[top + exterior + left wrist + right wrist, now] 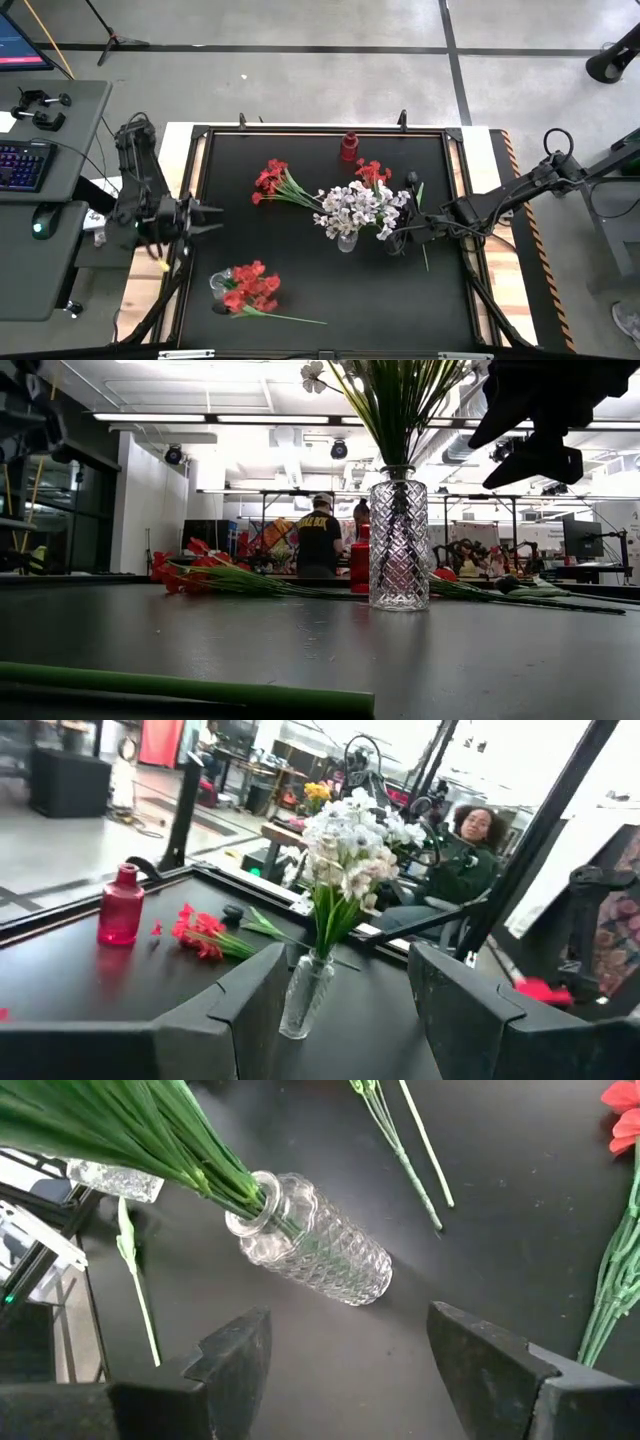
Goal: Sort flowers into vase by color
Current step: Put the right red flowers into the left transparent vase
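White flowers [355, 208] stand in the clear vase [347, 240] mid-table. The right gripper [414, 228] hovers just beside it, jaws spread and empty — between picks, I judge. Red flowers [272, 182] lie loose toward the far edge; next comes gripping a stem. The left gripper [212, 216] waits released at the left edge.

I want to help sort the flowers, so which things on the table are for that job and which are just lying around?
For the job:
- white flowers standing in the clear glass vase
- red flowers lying on the table
- red flowers in a second clear vase, lying near the front
- small red vase

Just lying about:
- keyboard and mouse on the side desk
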